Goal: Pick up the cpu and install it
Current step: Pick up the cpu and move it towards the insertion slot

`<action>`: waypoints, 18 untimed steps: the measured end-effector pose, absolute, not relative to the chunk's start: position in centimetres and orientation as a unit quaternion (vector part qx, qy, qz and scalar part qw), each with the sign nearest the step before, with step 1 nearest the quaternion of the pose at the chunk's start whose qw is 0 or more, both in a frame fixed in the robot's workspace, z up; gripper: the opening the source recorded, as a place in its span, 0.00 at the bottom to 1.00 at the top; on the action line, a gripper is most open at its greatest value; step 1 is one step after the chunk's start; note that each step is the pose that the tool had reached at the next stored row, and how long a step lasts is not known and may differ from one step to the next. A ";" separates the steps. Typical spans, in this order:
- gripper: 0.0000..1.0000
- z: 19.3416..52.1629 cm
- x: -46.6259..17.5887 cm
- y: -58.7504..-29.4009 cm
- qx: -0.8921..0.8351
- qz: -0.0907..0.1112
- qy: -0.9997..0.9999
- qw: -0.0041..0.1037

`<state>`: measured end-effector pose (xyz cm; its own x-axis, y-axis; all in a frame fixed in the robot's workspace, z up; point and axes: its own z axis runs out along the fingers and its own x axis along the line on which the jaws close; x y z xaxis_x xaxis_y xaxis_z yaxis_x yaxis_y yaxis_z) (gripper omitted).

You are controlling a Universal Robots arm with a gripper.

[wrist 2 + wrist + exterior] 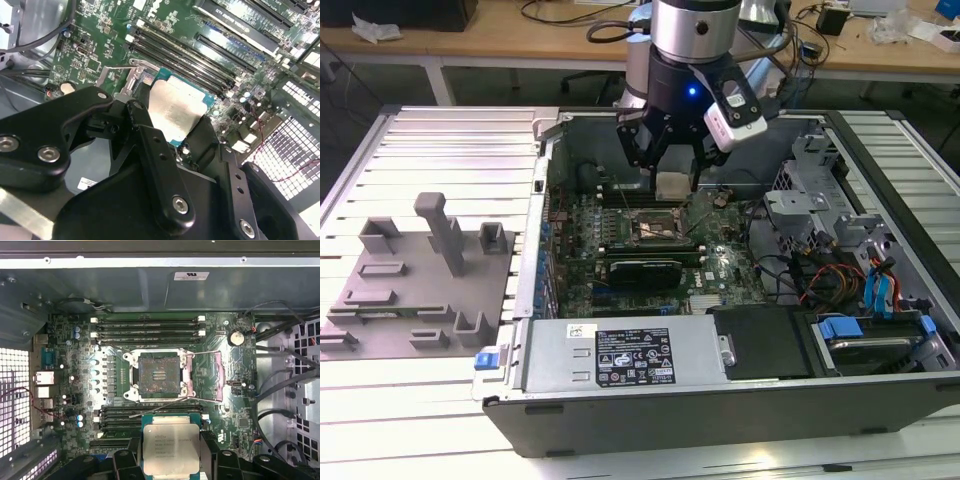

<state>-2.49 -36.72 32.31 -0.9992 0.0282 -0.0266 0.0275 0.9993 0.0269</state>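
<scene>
The cpu [674, 187], a thin square chip with a silver top, hangs in my gripper [672, 172], which is shut on it by two opposite edges. It hovers above the motherboard inside the open computer case. In the exterior view it is just behind the dark socket [655, 228]. In the first wrist view the cpu [171, 447] sits between the black fingers [125, 460], apart from the socket [159, 375], whose metal frame [206, 375] is swung open. The second wrist view shows the cpu [172, 107] tilted, gripped in my gripper [172, 129].
Grey plastic blocks [420, 270] stand on the slatted table at the exterior view's left. Inside the case [720, 410] are the power supply [620, 355], memory slots [150, 327], loose cables [280, 390] and a drive cage with blue tabs [880, 290].
</scene>
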 end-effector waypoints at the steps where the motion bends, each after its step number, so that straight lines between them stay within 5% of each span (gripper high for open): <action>1: 0.55 32.2 -2.5 -36.6 0.014 0.013 1.000 0.013; 18: 0.55 29.8 -3.1 -35.4 0.014 0.014 1.000 0.013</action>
